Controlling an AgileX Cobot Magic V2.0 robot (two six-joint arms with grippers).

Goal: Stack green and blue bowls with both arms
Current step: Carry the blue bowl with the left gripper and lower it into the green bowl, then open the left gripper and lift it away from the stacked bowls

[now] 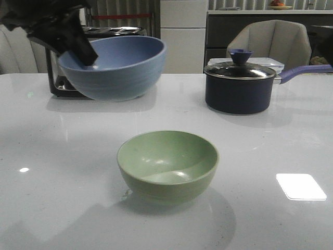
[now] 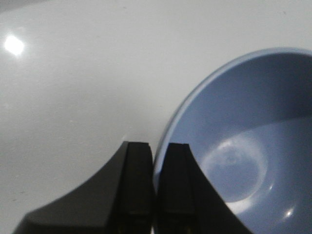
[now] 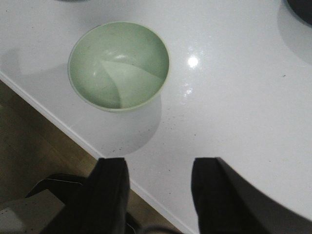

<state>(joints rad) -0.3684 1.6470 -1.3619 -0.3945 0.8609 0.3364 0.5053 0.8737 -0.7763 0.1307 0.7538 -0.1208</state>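
Blue bowl [image 1: 115, 67]: held in the air to the left of the green bowl [image 1: 167, 165], tilted with its mouth towards the camera; matte dusty grey-blue, round, with faint turning lines on the outer wall.
Green bowl: upright on the worktop [image 1: 270, 151], mouth up, nothing in it; pale sage, faintly speckled, matte, with a small foot.
Left pincer [image 2: 155, 178]: narrow, its two black fingers pinching the blue bowl's rim, one inside the wall and one outside.
Right pincer [image 3: 158, 183]: wide, holding nothing, above the worktop's near edge, near the green bowl but apart from it.
Risk, slip: the hold is on a thin, smooth rim only, and the bowl hangs to one side of it; it could swing or slide out while being carried to the green bowl.
Risk, tilt: if it arrives this tilted, its lower rim would likely strike the green bowl's edge, push it across the glossy worktop or tip it.
Risk, fit: the bowls look alike in size, so nesting probably needs a level, centred drop.
Saucepan [image 1: 240, 86]: dark navy, glass lid on, well behind and to the right of the green bowl, off the likely path.
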